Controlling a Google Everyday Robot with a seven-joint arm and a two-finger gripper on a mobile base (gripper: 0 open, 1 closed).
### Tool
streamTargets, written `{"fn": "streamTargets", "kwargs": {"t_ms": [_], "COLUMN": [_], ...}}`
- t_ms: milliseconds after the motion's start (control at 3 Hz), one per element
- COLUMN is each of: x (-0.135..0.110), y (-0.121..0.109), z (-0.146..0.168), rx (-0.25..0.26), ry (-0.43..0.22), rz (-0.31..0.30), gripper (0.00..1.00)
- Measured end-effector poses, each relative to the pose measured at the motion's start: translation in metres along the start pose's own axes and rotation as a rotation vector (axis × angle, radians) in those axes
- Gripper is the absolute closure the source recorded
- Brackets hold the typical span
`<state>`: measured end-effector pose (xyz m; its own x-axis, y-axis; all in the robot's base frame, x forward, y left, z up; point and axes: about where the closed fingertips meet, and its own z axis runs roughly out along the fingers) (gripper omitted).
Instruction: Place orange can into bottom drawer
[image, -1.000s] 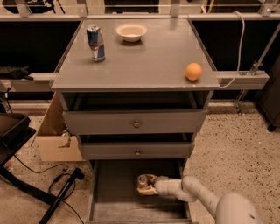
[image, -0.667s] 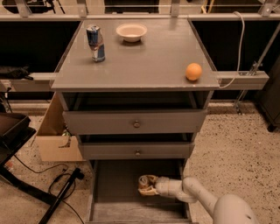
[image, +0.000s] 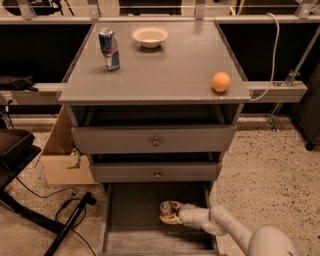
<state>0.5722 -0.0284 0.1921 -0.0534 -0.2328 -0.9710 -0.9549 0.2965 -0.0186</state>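
Note:
The bottom drawer (image: 127, 222) is pulled open, a wide shallow grey tray below the two knobbed drawers. The orange can (image: 167, 208) is inside it near the right middle, its silver top showing. My gripper (image: 170, 212) reaches in from the lower right on the white arm and sits around the can, its pale fingers (image: 173, 219) opening. Whether the can rests on the drawer floor is hard to tell.
On the cabinet top stand a slim blue-and-silver can (image: 109, 49), a white bowl (image: 150, 36) and a round orange ball (image: 221, 81). A cardboard box (image: 62, 155) and black cables (image: 70, 212) lie on the floor to the left. A white cable (image: 274, 55) hangs at right.

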Motion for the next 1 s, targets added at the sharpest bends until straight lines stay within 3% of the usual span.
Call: {"fn": "streamTargets", "kwargs": {"t_ms": [1000], "x": [0.0000], "y": [0.0000], "z": [0.0001], "rx": [0.000], "ry": [0.000], "rz": [0.000], "gripper": [0.15]}}
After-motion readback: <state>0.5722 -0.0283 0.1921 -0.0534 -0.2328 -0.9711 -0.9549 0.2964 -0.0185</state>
